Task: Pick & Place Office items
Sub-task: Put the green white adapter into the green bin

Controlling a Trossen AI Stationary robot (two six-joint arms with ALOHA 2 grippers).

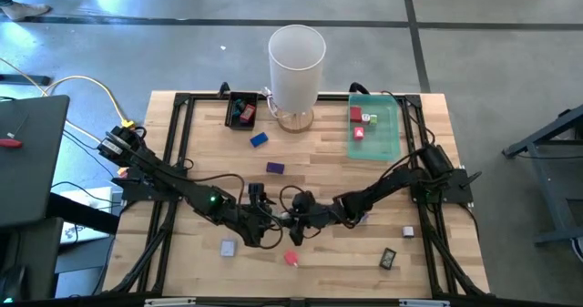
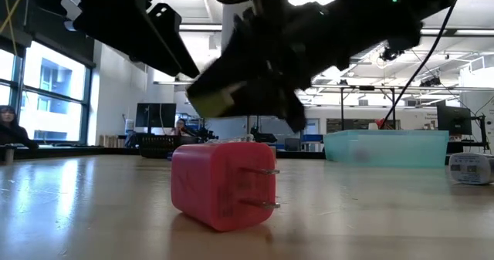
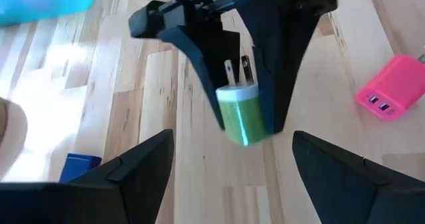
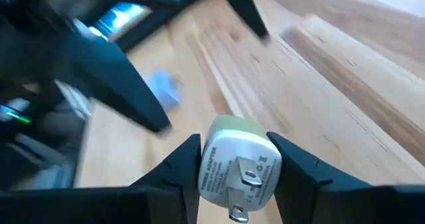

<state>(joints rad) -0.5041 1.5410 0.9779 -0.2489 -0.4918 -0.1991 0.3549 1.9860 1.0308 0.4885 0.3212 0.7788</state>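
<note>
Right gripper [image 4: 229, 177] fingers clamp green-and-white plastic plug adapter [image 4: 236, 167], hidden in high view; left gripper [image 3: 229, 164] fingers spread, facing it; pink plug adapter [image 1: 291, 259] at 6 o'clock on wooden worktop [image 1: 319, 161].

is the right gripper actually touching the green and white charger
Touching. In the right wrist view, the right gripper has both fingers pressed against the sides of the green and white charger, no gap showing.

two dark, jointed arms [image 1: 173, 181] – black cables looped along them, a green light on the left one; fingers [image 3: 133, 171] are black, tapered wedges.
</note>
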